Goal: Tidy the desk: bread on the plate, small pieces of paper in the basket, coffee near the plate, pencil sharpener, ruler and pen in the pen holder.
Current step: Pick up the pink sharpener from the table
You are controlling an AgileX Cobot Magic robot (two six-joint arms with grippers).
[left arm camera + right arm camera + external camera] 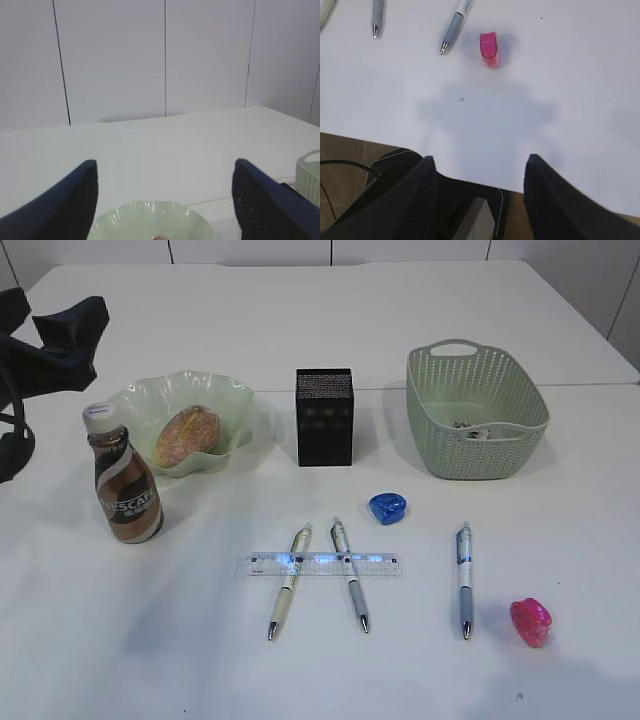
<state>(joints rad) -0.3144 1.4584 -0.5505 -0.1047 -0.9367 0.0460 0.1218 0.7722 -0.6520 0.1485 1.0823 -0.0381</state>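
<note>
Your bench [320,330] is half tidied. The basket [478,430] at the right rear already has small scraps lying in it. The plate [150,405] at the left rear carries the bread [187,435], and the coffee [126,480] stands upright just in front of the plate. Those three steps look done, so by my reading the pen-holder step is in hand.

The pen holder [324,416] stands between plate and basket and looks empty from here. In front of it the ruler [322,565] lies flat across two pens [289,582], with a third pen [464,578] apart to the right. A blue pencil sharpener [387,507] sits just ahead of the holder and a pink sharpener [531,622] near the front right edge.

Your left tool [165,200] hangs wide open high up to the left of the plate, holding nothing. Your right tool [479,190] is open and empty too, at the front edge with the pink sharpener ahead of it. You will likely want that one first: go forward, lower, close across its narrow sides.
</note>
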